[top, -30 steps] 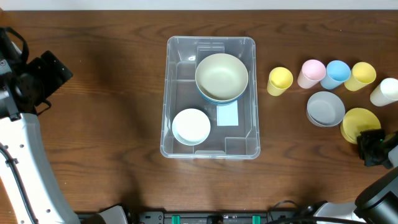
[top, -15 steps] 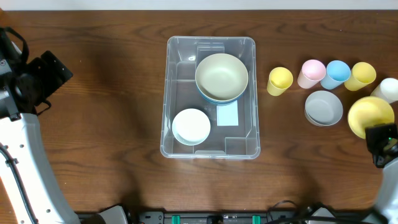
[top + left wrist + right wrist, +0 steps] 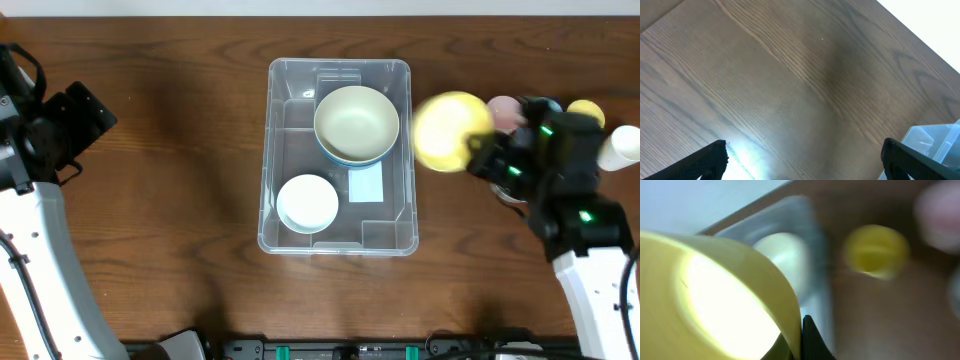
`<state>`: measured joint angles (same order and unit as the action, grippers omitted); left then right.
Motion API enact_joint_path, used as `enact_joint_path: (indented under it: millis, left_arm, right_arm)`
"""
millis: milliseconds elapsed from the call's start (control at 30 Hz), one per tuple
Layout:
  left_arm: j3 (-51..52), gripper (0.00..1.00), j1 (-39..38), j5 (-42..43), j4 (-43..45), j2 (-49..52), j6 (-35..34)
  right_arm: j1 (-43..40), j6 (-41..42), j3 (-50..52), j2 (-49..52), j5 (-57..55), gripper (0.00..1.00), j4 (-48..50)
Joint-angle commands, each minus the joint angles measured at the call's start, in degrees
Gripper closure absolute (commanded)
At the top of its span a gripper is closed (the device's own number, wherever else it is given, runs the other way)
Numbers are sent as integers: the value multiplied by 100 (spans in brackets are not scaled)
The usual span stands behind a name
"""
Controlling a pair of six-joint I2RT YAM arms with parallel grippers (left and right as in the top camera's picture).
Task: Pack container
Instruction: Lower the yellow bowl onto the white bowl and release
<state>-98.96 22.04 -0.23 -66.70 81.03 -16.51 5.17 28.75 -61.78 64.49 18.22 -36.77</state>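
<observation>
**R arm held yellow bowl beside container; L arm parked, jaws wide**

Container [image 3: 285, 150] sat mid-table on the dark wood table [image 3: 180, 210], long side running front to back, upright, no lid. Inside, at the far end, was a cream bowl [image 3: 356, 120] nested in a blue bowl [image 3: 338, 157]. A small white bowl [image 3: 307, 203] sat in the near-L part, and a pale label [image 3: 366, 184] lay on the base between them.

R gripper [image 3: 480, 150] was pressed shut, pinching the rim of the yellow bowl [image 3: 450, 130]. In overhead the bowl was blurred and lay just R of the container's R wall. R wrist cam showed the bowl filling the L side of the view, w/ a dark fingertip [image 3: 807, 337] against its edge. Beyond it were the container and a yellow cup [image 3: 876, 250], both blurred.

Around the R arm were a pink cup [image 3: 503, 110], partly hidden, a far yellow cup [image 3: 586, 110] and a white cup [image 3: 620, 147] at the frame edge.

L gripper [image 3: 807, 160] was spread wide w/ nothing between the fingers. It was over bare wood well L of the container, w/ only the container's corner showing in the L wrist cam.
</observation>
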Motion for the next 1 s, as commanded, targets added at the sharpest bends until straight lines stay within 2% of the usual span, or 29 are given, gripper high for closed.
enact_joint_path:
  millis: [0, 200, 433, 567, 967]
  left_arm:
    - [44, 2, 28, -48, -15, 31, -11]
    - [44, 2, 28, -48, -15, 31, -11]
    - [44, 2, 28, -48, -15, 31, -11]
    - [44, 2, 28, -48, -15, 31, -11]
    - [44, 2, 28, -48, -15, 31, -11]
  right_arm:
    - [981, -824, -986, 619, -393, 99, -291]
    - [2105, -1425, -2330, 2184, -1067, 99, -1019]
    - [2520, -1429, -2629, 3580, -704, 99, -1241]
    - [2686, -1681, -2629, 4033, -74, 99, -1381]
    - [3375, -1703, -2629, 4251, -494, 99, -1919]
